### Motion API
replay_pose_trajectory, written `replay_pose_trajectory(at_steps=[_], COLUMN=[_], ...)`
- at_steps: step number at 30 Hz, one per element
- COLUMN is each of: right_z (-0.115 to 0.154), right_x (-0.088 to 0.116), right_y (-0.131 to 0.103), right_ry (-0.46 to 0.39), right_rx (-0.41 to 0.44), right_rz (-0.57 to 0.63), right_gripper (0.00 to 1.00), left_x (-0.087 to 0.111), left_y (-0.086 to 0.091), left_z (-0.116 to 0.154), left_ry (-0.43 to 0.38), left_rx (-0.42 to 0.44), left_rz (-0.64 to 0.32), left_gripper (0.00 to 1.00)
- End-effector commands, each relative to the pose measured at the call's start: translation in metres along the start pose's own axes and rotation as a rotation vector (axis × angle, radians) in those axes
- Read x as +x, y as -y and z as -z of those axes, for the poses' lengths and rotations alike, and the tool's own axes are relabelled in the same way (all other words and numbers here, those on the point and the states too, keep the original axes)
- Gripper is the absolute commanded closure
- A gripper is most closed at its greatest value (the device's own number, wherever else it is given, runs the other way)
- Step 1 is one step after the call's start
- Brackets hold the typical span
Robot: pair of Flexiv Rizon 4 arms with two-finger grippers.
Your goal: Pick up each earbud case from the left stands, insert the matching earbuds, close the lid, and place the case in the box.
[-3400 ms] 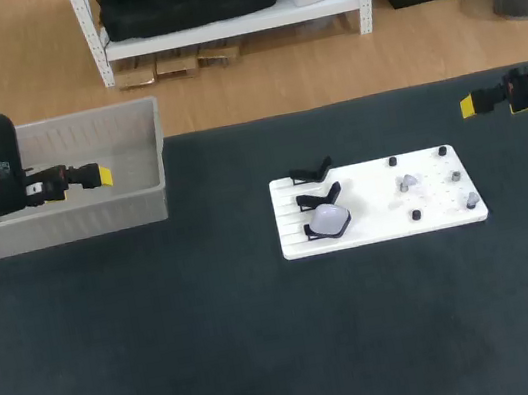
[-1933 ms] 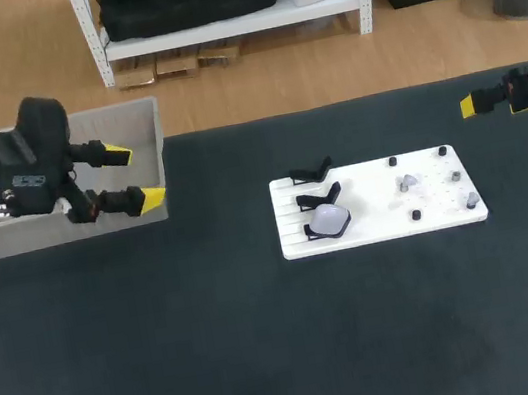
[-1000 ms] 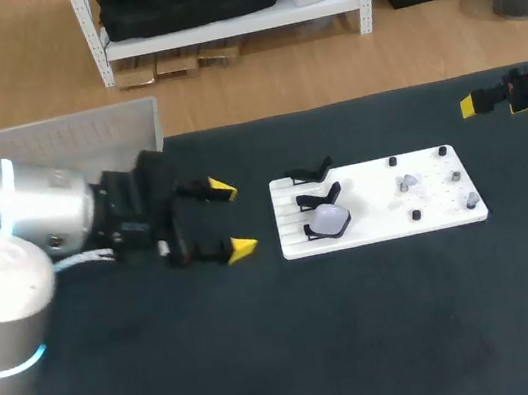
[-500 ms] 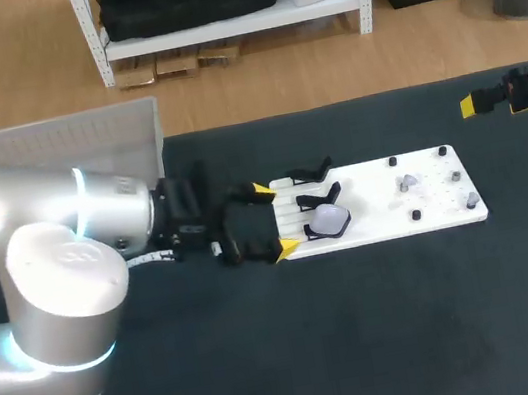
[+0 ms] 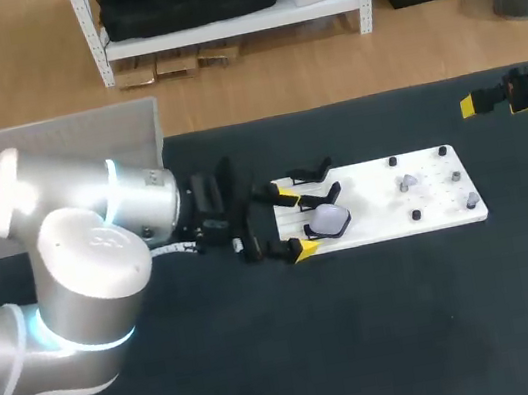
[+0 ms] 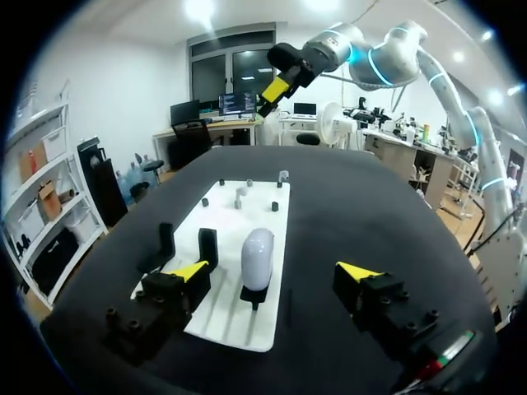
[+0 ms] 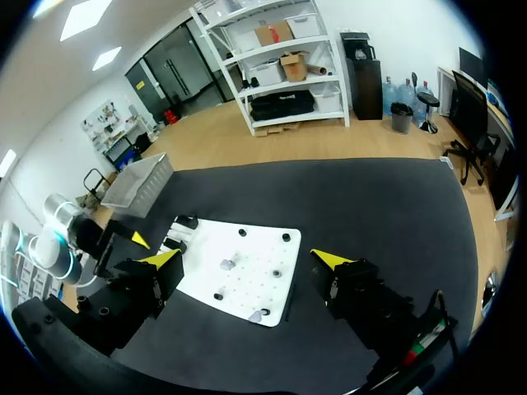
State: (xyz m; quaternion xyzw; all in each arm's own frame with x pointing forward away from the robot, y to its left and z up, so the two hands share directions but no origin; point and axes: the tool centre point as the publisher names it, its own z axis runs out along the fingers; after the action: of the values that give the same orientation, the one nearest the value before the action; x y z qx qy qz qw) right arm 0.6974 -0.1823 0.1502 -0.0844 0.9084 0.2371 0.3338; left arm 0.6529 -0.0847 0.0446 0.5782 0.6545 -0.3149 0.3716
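A pale lavender earbud case (image 5: 328,218) stands upright on the nearest of three black stands at the left end of a white board (image 5: 390,222). The other two stands (image 5: 314,182) are empty. My left gripper (image 5: 294,221) is open at the board's left edge. In the left wrist view the case (image 6: 258,257) stands just ahead of my left gripper (image 6: 274,271), in line with the gap and touching neither finger. Small earbuds (image 5: 406,181) lie among dark pegs on the board's right half. My right gripper (image 7: 247,258) hangs open, far from the board (image 7: 239,280), at the table's right edge.
A grey plastic box (image 5: 63,150) sits at the table's back left, behind my left arm (image 5: 91,257). Dark pegs (image 5: 415,216) stick up from the board. The dark table mat stretches in front of the board.
My left arm has swung from the grey box across to the board's left end, bringing its open gripper up to the case. The right arm has not moved.
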Motion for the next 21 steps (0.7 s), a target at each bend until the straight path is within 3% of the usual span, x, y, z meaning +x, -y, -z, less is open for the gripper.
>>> replay_pose_trajectory(at_steps=[1,17,21], right_z=[0.0,0.0,0.0], right_x=[0.0,0.0,0.0], right_y=[0.001,0.001,0.001], right_ry=[-0.001,-0.001,-0.001], right_rx=[-0.005,-0.005,-0.005], right_rz=[0.001,0.001,0.001], right_gripper=[0.0,0.0,0.0], left_x=[0.001,0.009,0.011], left_y=[-0.013,-0.013,-0.014], left_z=[-0.02,-0.033,-0.035], left_ry=[-0.029,-0.019,-0.002], left_rx=[0.028,0.034,0.034], left_rz=[0.003,0.017,0.025], left_gripper=[0.0,0.03,0.11])
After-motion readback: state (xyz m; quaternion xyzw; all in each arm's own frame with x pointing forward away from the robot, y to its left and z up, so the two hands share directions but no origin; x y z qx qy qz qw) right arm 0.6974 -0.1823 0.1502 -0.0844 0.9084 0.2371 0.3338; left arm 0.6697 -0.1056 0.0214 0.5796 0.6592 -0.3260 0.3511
